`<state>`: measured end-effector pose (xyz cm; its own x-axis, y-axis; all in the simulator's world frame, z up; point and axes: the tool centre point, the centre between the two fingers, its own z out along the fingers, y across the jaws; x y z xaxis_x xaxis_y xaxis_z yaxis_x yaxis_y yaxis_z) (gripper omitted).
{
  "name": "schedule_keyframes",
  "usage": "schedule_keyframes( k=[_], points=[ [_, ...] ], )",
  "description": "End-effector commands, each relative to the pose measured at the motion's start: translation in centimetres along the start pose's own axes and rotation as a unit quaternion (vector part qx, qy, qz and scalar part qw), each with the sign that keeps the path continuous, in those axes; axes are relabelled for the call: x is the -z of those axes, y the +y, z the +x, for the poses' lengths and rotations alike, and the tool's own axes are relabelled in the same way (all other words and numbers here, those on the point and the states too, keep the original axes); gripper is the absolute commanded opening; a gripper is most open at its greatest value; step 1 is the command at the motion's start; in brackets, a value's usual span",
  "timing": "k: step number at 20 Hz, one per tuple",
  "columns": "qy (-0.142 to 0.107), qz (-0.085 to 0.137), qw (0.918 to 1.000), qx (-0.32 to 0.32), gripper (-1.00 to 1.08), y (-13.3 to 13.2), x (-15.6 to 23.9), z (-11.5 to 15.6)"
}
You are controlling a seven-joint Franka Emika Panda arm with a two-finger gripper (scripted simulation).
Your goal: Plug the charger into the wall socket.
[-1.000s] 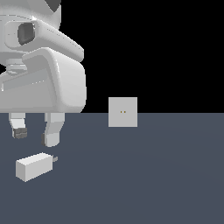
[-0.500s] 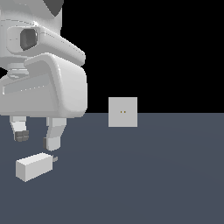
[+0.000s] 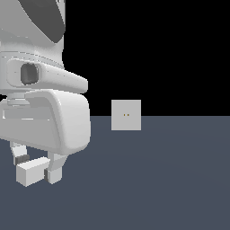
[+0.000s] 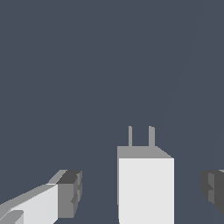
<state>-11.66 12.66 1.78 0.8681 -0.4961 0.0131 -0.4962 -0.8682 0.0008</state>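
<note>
The grasping step was in hand — the gripper (image 3: 35, 168), spread wide, was set astride the charger (image 3: 29, 172) at lower left, unpinched — closing was judged next.

The charger (image 3: 30, 173), a small off-white block, lies flat on the dark floor (image 3: 170, 179), its two grey prongs (image 4: 140, 136) level. The socket (image 3: 126, 115), a light-grey square plate with two tiny orange holes, stands upright at the floor's far edge, well apart.

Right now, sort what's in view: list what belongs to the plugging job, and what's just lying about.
Belongs to the job:
- charger, between the open tool's fingers
- wall socket, upright, apart from the charger

Lying about:
- nothing else; only the dark floor
</note>
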Motion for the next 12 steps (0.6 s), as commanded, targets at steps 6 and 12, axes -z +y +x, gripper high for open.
schedule_keyframes(
  k=[6, 12],
  points=[
    [0.000, 0.000, 1.0000, 0.000, -1.00, -0.06, -0.59, 0.04],
    [0.000, 0.000, 1.0000, 0.000, -1.00, -0.06, -0.59, 0.04]
  ],
)
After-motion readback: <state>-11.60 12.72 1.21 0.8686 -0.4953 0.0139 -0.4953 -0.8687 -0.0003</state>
